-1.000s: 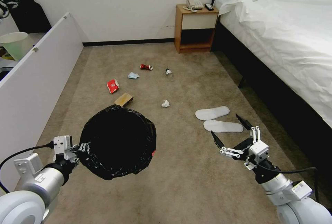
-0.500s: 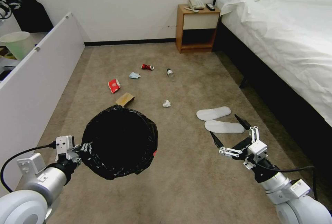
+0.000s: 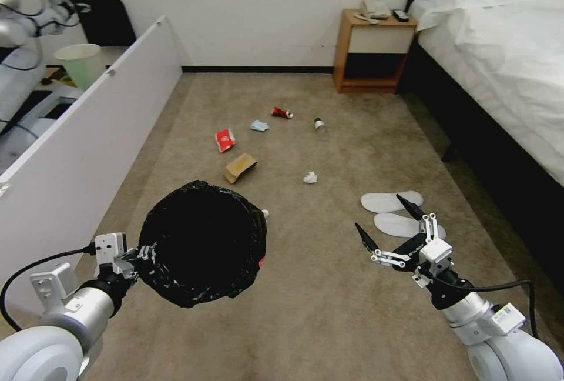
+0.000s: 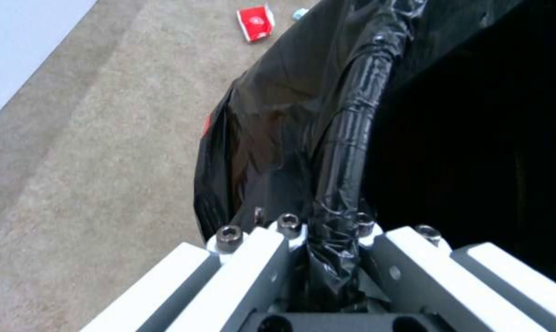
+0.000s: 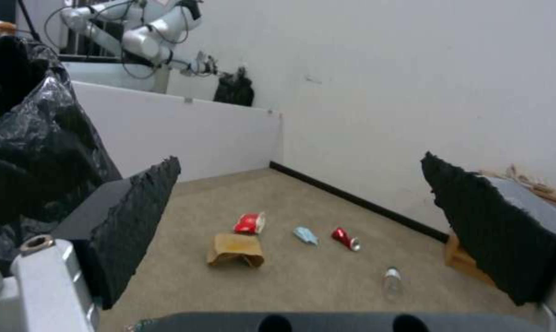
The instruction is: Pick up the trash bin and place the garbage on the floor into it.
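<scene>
A: Carpet [image 3: 329,310] w/ litter ahead. Change?

B: Whole view swung vs a sec ago, so base turned; litter now more centred.

A: Bin?

B: Bin [image 3: 202,243], black crinkly liner, held off floor; left gripper [image 3: 138,253] clamped on rim. Right gripper [image 3: 388,225] wide open, empty, by slippers [image 3: 390,201].
</scene>
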Motion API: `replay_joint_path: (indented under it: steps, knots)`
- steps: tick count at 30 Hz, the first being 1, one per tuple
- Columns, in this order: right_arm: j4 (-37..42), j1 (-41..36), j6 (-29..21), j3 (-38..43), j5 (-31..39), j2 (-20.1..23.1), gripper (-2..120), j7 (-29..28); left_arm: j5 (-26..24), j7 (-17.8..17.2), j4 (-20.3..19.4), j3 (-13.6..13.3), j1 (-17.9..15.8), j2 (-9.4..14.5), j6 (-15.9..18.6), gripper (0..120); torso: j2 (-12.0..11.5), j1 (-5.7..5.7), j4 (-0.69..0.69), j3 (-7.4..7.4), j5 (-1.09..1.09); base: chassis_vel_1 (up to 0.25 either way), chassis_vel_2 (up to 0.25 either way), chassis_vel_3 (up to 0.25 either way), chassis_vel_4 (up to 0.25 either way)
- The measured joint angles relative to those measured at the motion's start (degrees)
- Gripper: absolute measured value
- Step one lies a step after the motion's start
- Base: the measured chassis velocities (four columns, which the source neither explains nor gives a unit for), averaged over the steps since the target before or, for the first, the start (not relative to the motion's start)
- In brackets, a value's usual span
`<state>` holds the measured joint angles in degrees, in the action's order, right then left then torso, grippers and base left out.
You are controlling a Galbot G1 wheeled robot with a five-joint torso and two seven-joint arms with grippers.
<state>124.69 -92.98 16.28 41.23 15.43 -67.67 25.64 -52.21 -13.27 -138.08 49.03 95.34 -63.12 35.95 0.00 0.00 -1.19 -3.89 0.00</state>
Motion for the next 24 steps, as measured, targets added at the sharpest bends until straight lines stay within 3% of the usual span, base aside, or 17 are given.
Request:
replay_joint_path:
  steps: [24]
  knots:
    - [0.06,-0.22,-0.19,0.53,-0.50,-1.01,100,-0.05,-1.76,0.58,1.94,-1.14,-2.61,1.96,0.39,0,0.00,0.00,-0.01,0.00,0.00,0.000,0.000,0.000,0.000]
